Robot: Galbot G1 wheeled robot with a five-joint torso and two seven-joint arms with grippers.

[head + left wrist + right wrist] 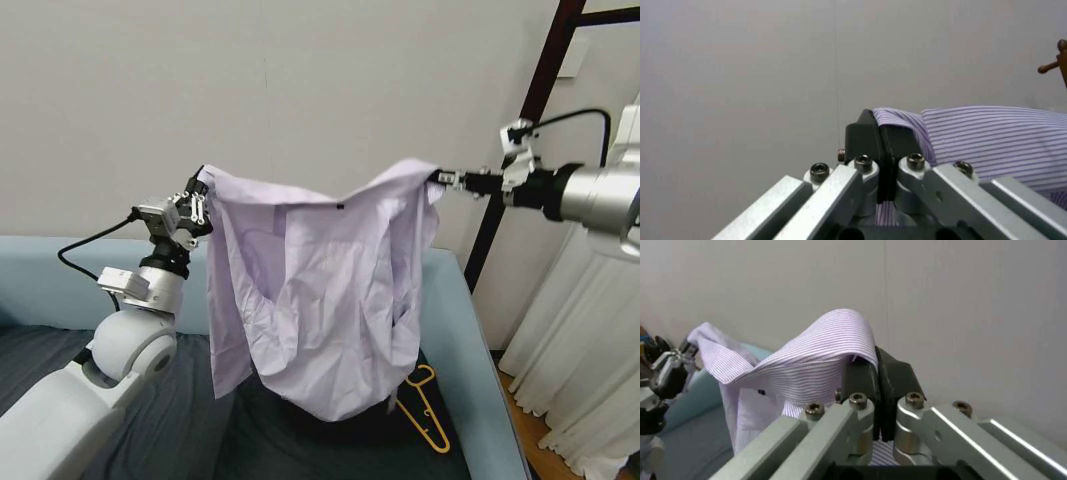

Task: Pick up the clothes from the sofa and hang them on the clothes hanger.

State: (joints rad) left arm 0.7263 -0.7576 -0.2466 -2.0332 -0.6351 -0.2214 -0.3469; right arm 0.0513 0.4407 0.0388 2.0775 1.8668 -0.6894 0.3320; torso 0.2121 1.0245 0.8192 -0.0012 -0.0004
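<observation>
A pale blue sofa (pixel 470 330) with a dark seat runs along a plain white wall (pixel 300 80). At the left, the left gripper (pixel 200 205) is raised above the sofa, its fingers shut flat on one top corner of the shirt (pixel 320 290). The lilac shirt hangs spread between the two grippers, in the air over the seat, its bottom sagging close to the cushion. By its lower right edge a yellow hanger (pixel 425 405) lies on the seat. At the right, the right gripper (pixel 440 180) pinches the other top corner, fingers closed on the cloth. Behind it a dark pole (pixel 520 130) rises against the wall, with a white curtain (pixel 590 340) at the far right.

The left wrist view brings out the shirt's fine purple stripes, with cloth caught between the pressed black pads (pixel 863 137), and a wooden peg (pixel 1053 62) at the edge. The right wrist view shows the cloth draped over its clamped fingertips and, farther off, the left gripper holding the opposite corner above the sofa.
</observation>
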